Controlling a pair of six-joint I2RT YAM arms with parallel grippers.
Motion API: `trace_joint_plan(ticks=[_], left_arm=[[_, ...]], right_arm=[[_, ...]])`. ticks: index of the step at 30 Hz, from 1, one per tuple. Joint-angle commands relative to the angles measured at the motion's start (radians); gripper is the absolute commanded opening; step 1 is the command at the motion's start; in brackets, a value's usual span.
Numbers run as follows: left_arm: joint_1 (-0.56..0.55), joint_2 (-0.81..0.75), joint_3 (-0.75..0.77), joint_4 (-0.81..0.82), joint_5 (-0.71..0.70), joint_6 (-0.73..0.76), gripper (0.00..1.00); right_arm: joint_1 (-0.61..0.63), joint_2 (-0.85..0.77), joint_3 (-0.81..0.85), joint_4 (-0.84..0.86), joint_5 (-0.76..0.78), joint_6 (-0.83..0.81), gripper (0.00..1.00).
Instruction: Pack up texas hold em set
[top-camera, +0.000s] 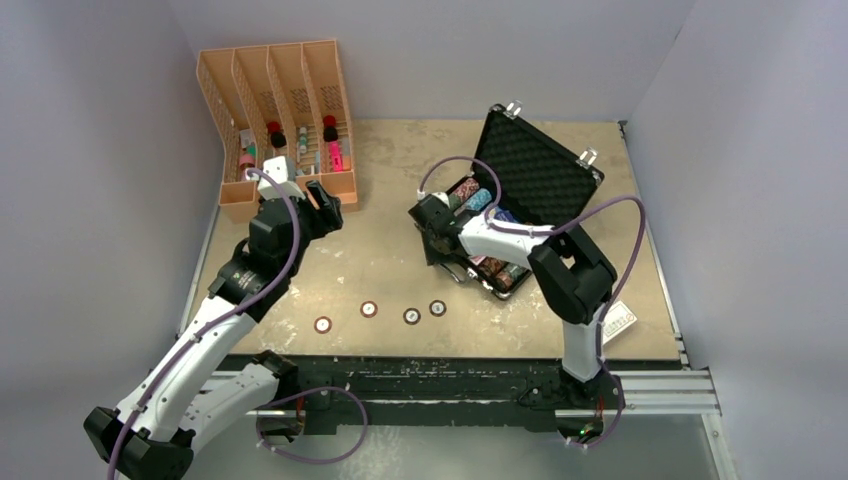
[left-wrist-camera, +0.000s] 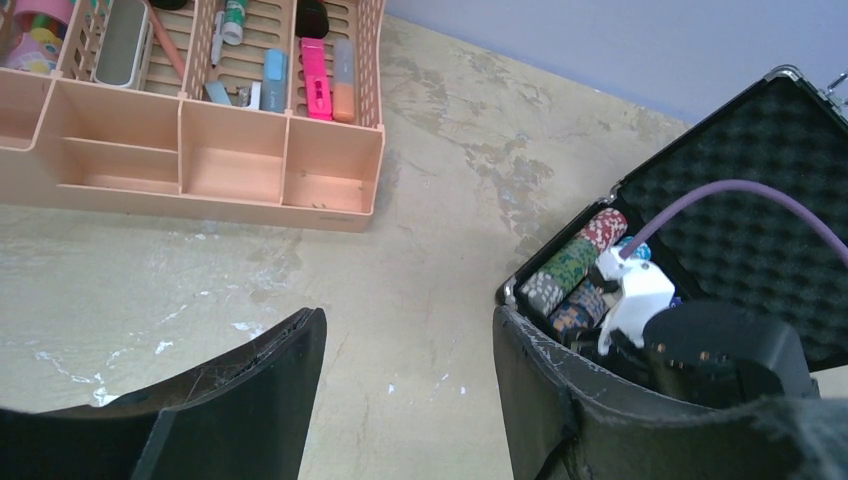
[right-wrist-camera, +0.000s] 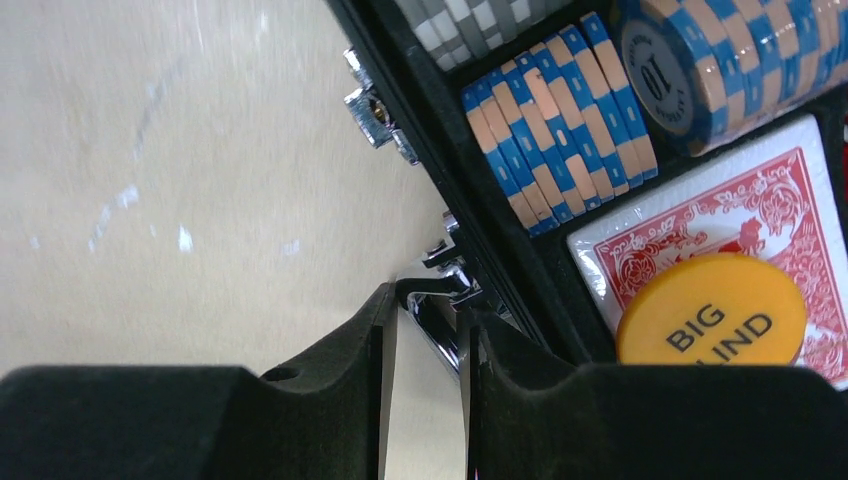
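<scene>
Currently the right gripper (right-wrist-camera: 430, 305) is pinching the silver handle (right-wrist-camera: 424, 390) on the front edge of the case (top-camera: 541, 168) — its jaws are sitting almost closed, with the metal bar clamped between them. The case is lying open on the right half of the table (top-camera: 400, 265), its lid tilting back and its black foam showing. Inside, rows of blue chips (right-wrist-camera: 560, 120) are standing on edge beside a red-backed deck (right-wrist-camera: 720, 215), and a yellow "BIG BLIND" button (right-wrist-camera: 712, 310) is resting on the deck. Four loose chips (top-camera: 369, 309) are lying in a row on the table near its front edge, well apart from the case. The left gripper (left-wrist-camera: 410, 325) is hovering beside the orange rack (top-camera: 275, 100) — jaws spread wide, holding nothing.
</scene>
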Motion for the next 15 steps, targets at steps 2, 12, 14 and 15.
trace_joint_plan(ticks=[2,12,14,15], left_arm=[[0.001,-0.003,0.007,0.034,-0.019,-0.018,0.61],[0.001,0.001,0.01,0.028,-0.014,-0.021,0.62],[0.001,0.005,0.012,0.032,-0.01,-0.027,0.62],[0.001,0.007,0.013,0.031,-0.008,-0.03,0.62]], right_arm=[[-0.106,0.066,0.084,0.237,0.053,-0.105,0.3],[-0.082,-0.087,0.041,0.168,0.008,-0.123,0.39],[-0.058,-0.148,0.019,0.118,-0.002,-0.104,0.43],[-0.043,-0.177,0.008,0.097,-0.004,-0.095,0.45]])
